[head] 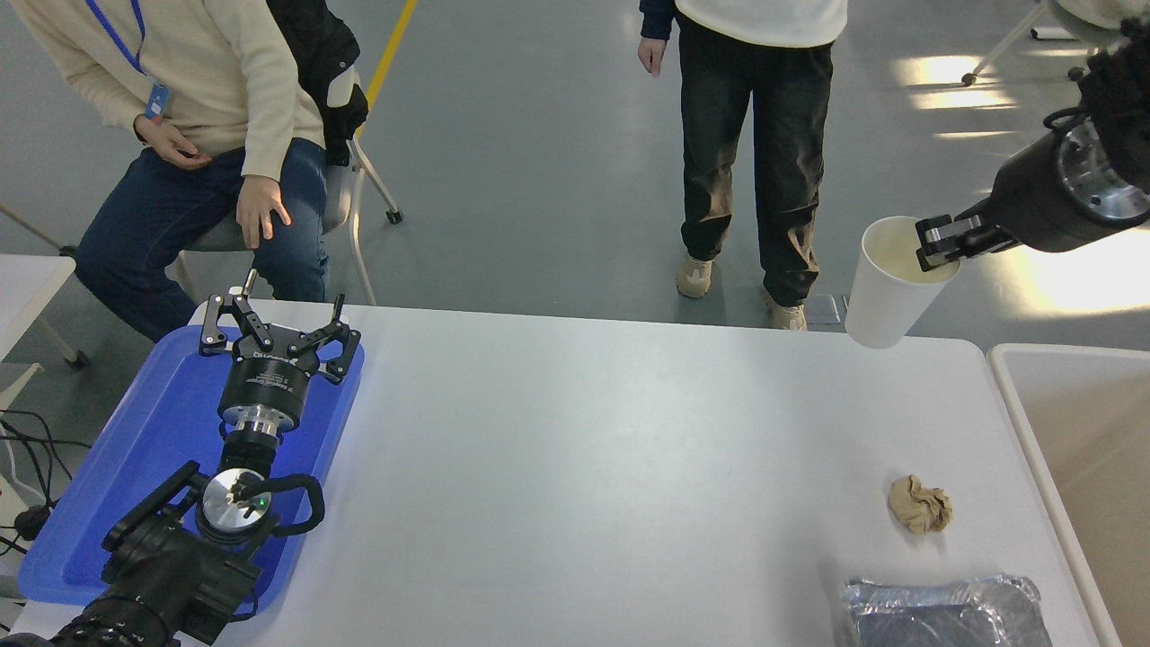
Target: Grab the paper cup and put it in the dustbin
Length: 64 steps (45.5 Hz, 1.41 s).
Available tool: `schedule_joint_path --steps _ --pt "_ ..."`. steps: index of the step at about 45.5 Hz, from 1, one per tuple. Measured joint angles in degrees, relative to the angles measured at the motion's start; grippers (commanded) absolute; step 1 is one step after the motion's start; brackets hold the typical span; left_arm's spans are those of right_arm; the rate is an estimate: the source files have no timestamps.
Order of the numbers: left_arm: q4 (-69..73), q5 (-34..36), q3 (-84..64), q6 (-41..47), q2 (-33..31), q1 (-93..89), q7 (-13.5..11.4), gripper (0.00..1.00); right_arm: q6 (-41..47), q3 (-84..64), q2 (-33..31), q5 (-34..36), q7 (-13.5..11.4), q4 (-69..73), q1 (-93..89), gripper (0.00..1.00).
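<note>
1. One right pincer [936,254] is pinching the paper cup [889,286] by its rim, aloft over the worktop's [584,449] far edge, near the dustbin [1015,395].
2. We are judging it light and crushable, so a gentle rim grip suits.
3. Our left pincer [274,325] is resting spread over the blue tray [135,449].

Paper cup [885,301] above table's [584,467] far-right corner; dustbin [1024,409] right of table

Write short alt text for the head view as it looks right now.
The right end effector holds a white paper cup by its rim above the table's far right corner, short of the dustbin. The left end effector rests open over a blue tray; two people are beyond the table.
</note>
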Motion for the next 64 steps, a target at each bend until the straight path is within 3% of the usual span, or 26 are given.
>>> schedule_joint_path --steps 18,35,64 --pt "0.00 0.01 -0.01 0.00 0.00 0.02 0.02 1.00 -0.36 6.13 -8.13 -5.64 0.96 -23.25 -19.55 0.00" --pt "0.05 0.01 -0.05 0.00 0.00 0.02 -0.08 1.00 -3.98 17.75 -9.65 -5.26 3.84 -45.00 -42.11 0.00" --pt "0.07 -0.06 -0.07 0.00 0.00 0.04 -0.22 1.00 -13.27 31.63 -3.40 13.46 5.91 -64.09 -73.31 0.00"
